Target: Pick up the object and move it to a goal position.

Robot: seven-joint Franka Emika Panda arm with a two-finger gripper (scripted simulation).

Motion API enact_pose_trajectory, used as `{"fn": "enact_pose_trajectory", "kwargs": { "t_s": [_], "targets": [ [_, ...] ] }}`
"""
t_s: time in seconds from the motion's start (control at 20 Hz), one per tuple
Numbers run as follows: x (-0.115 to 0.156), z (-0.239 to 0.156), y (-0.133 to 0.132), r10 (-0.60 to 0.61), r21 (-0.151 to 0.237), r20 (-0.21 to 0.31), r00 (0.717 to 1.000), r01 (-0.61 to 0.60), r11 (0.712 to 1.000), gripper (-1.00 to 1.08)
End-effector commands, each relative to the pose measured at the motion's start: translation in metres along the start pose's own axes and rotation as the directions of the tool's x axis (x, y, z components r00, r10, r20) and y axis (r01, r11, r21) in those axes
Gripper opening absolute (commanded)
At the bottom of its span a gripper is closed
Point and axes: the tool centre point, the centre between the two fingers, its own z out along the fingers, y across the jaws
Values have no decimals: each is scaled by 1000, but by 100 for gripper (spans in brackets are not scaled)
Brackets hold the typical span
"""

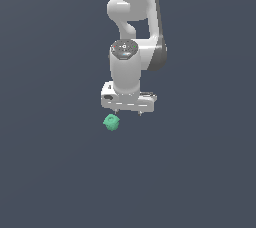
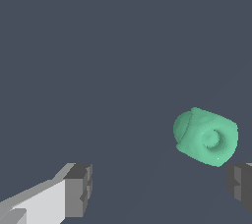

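The object is a small teal-green lumpy piece lying on the dark grey surface, just below the white gripper and toward the exterior view's left of it. The gripper hangs from the white arm with its two short fingers spread wide and nothing between them. In the wrist view the object shows a round hollow on its face and lies close to one dark fingertip. The other fingertip stands far across from it. The gripper is open and the object is outside the gap, beside it.
The white arm rises toward the top of the exterior view. Around it lies only a plain dark grey surface with no other objects, and no goal marker shows.
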Motion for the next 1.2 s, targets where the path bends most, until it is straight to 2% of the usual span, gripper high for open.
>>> {"fn": "enact_pose_trajectory", "kwargs": {
  "t_s": [0.0,0.3,0.55,0.8,1.15],
  "targets": [
    [0,11,16,73,-5,1,997,-73,997,100],
    [-1,38,55,250,-22,0,968,-250,968,100],
    [-3,52,76,338,-32,-4,941,-338,941,100],
    [-4,57,84,373,-36,-6,928,-373,927,100],
    [-4,66,84,369,-36,-6,929,-369,929,100]
  ]
}}
